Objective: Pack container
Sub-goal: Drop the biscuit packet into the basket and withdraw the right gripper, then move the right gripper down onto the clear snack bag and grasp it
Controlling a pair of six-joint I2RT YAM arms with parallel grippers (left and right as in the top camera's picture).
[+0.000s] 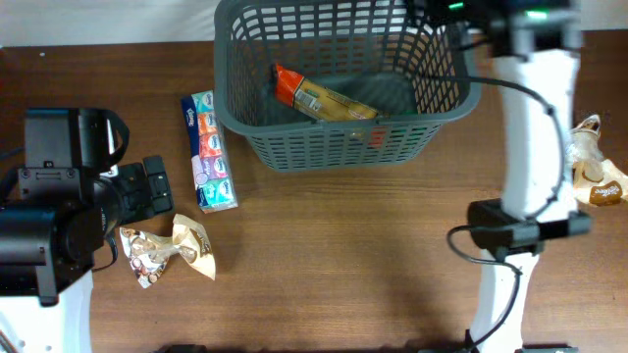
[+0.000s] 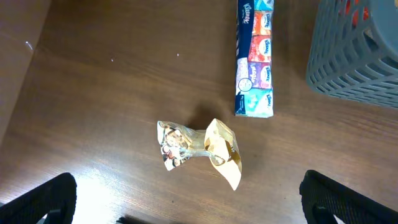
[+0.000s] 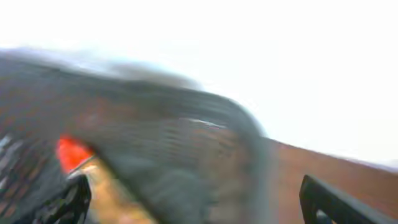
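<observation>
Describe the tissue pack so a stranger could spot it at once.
Find the big dark grey basket. Beside its left wall, on the wood, lies the tissue pack. It is long and straight with coloured panels, unlike the crumpled gold wrapper nearby.

We see the container as matt dark grey plastic lattice. The table looks like brown wood grain with a soft sheen. The tissue pack wears glossy printed film, and the crumpled snack wrapper is shiny, crinkled, foil-like film.
</observation>
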